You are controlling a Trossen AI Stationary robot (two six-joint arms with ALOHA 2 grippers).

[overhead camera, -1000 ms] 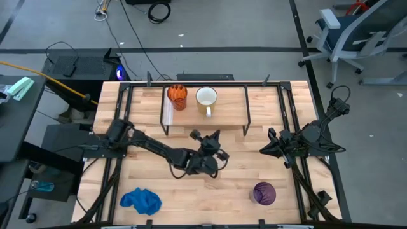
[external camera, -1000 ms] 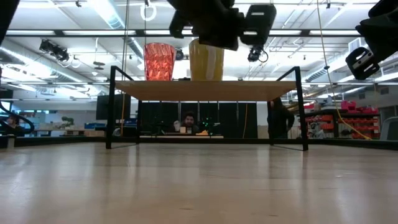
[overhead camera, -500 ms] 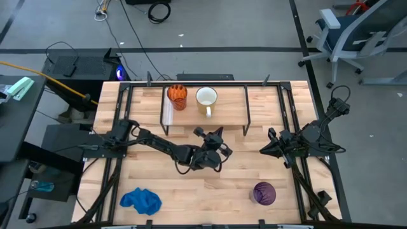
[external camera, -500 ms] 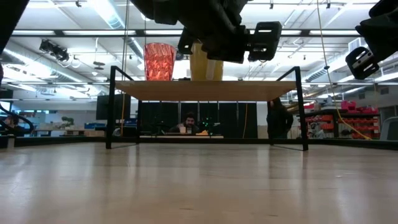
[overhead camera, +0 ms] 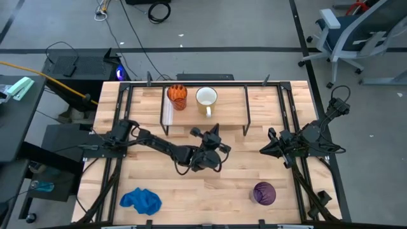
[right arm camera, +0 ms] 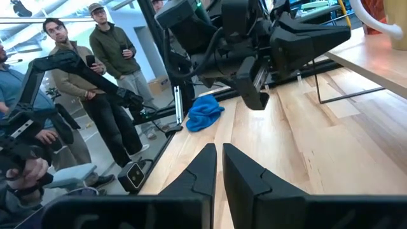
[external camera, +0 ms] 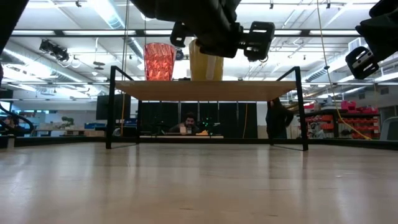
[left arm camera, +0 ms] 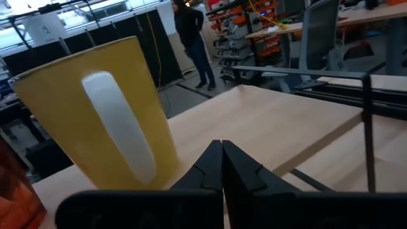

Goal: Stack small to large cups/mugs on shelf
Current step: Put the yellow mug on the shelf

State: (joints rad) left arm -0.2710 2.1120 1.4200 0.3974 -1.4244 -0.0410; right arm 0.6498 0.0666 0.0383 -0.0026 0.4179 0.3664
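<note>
The orange swirl cup (overhead camera: 177, 97) and the yellow mug (overhead camera: 206, 98) stand upright side by side on the light-wood shelf (overhead camera: 232, 105) at the table's far middle. The mug's handle points toward the near edge. My left gripper (overhead camera: 215, 130) is shut and empty, just in front of the shelf's near edge and facing the mug (left arm camera: 95, 114). The purple tumbler (overhead camera: 264, 193) stands upright on the tabletop at the near right. My right gripper (overhead camera: 263, 148) waits shut and empty at the table's right side.
A crumpled blue cloth (overhead camera: 141, 200) lies on the table at the near left. Black frame rails run along the table's left and right sides. Several people stand in the room beyond the table (right arm camera: 111, 70). Bare tabletop lies between the shelf and the tumbler.
My left gripper has gone a little toward the table's far edge, closer to the shelf and the mug, and stays shut. The cups have not moved.
</note>
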